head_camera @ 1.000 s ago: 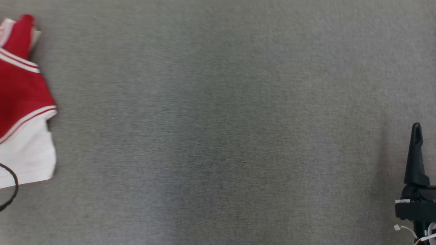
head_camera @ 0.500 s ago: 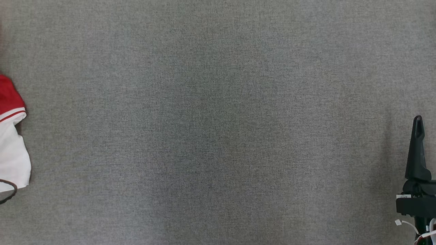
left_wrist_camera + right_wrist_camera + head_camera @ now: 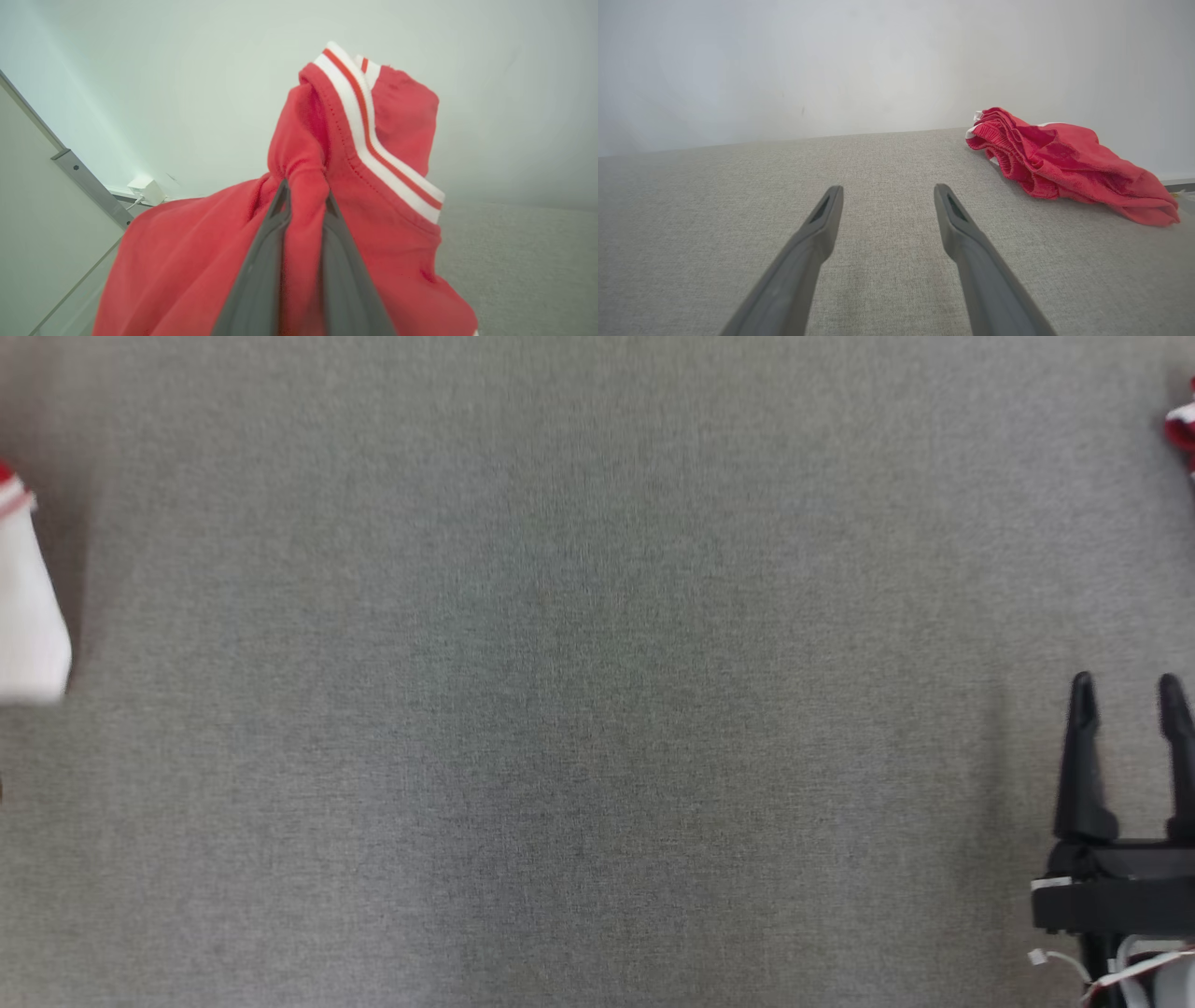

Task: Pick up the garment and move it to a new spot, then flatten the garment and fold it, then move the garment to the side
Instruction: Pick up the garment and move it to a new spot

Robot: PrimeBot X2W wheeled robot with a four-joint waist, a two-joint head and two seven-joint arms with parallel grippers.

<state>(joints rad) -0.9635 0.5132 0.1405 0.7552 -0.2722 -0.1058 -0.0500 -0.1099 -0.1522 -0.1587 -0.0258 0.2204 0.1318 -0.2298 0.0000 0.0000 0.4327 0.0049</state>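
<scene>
The garment is red with a white and red striped trim, and a white part of it hangs at the left edge of the head view. My left gripper is shut on a bunched fold of its red cloth, which drapes over both fingers and hides what lies below. My right gripper stands open at the lower right, low over the grey surface, with nothing between its fingers.
A second crumpled red cloth lies on the grey fabric-covered surface ahead and to the right of my right gripper, near the wall; its edge peeks in at the head view's top right. A metal-edged panel stands at the left.
The garment has slid further off the left edge of the head view and risen. My left gripper has closed on it. Both right fingers show now, and the red cloth has entered top right.
</scene>
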